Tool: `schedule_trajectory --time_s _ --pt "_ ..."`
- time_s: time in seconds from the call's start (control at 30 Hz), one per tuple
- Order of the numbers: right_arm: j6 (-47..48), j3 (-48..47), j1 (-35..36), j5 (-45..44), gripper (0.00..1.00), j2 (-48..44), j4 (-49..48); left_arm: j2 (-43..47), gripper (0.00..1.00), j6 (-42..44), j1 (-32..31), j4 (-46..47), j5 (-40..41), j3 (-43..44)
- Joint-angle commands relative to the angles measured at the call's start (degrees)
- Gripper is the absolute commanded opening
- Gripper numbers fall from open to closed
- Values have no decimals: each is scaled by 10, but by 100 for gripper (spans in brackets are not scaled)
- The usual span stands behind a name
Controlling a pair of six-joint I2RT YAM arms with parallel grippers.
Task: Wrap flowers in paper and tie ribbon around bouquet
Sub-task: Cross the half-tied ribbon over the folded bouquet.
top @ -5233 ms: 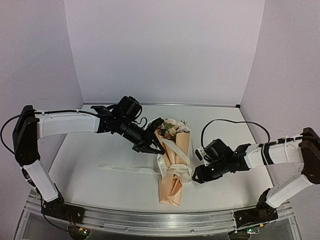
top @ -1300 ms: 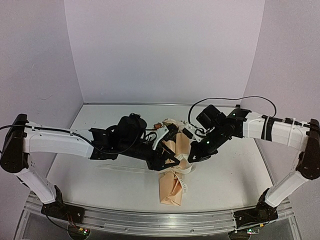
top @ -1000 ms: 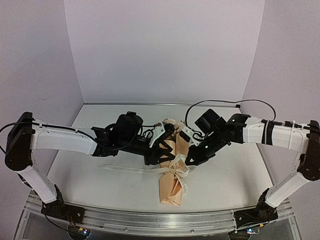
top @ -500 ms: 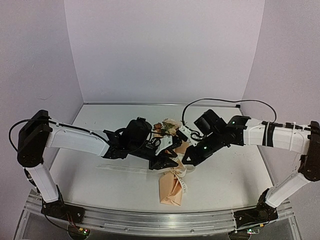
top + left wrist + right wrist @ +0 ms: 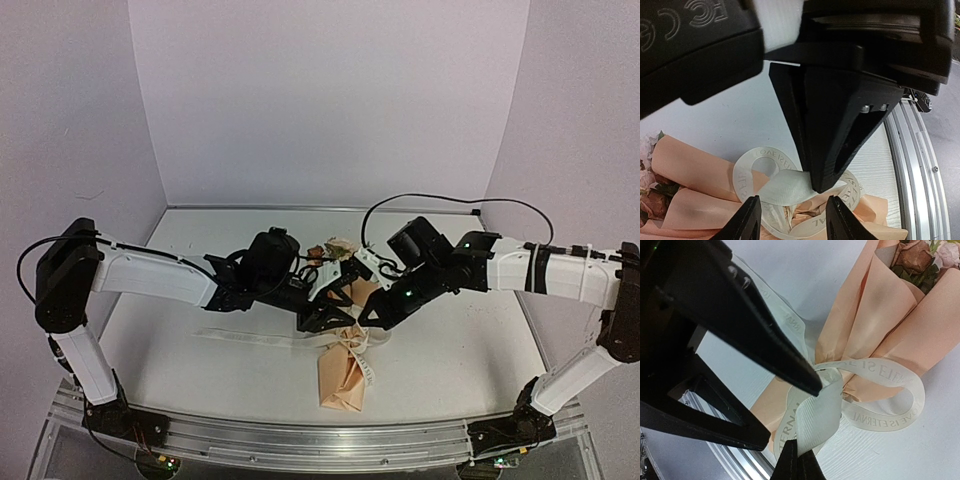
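**Ribbon pinched at the bouquet's waist**

Top view: the slim bouquet of peach-tan paper and faded roses (image 5: 345, 375) lies on the pale surface (image 5: 150, 345). The left gripper (image 5: 333, 308) and right gripper (image 5: 369, 321) meet over its waist, where the knot belongs.

Left wrist: the left gripper (image 5: 792, 222) stands spread, seemingly ready to take a strand of creamy-white lettered satin ribbon (image 5: 785, 187).

Right wrist: the right gripper (image 5: 798, 462) pinches the ribbon (image 5: 812, 422), probably for tension.

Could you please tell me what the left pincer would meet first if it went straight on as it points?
Most likely the ribbon, its loop pinched by the right pincer just ahead; the bouquet lies behind, though depth is unclear.
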State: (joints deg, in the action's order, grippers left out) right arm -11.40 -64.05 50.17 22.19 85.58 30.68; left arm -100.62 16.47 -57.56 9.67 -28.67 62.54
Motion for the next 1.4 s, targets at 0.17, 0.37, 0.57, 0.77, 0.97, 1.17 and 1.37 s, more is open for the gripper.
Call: schedule_trajectory --time_s 0.17,0.37,0.57,0.77,0.97,1.17,1.37 --pt "3 -36 9 29 0 6 -18 14 47 25 2 -10 -24 12" --pt "6 -40 9 24 0 12 -16 4 41 32 2 -15 -29 22" --pt "6 -43 10 21 0 20 -14 -12 18 21 3 -11 -36 32" --pt "10 -42 10 17 0 19 -13 -21 3 2 3 8 -31 32" --pt "25 -28 10 10 16 4 -14 -16 0 -14 7 28 -10 17" --pt "37 11 10 -14 40 -32 -34 -9 0 -39 20 49 0 3" --pt "47 80 11 -51 56 -85 -73 -2 0 -63 34 50 7 -7"
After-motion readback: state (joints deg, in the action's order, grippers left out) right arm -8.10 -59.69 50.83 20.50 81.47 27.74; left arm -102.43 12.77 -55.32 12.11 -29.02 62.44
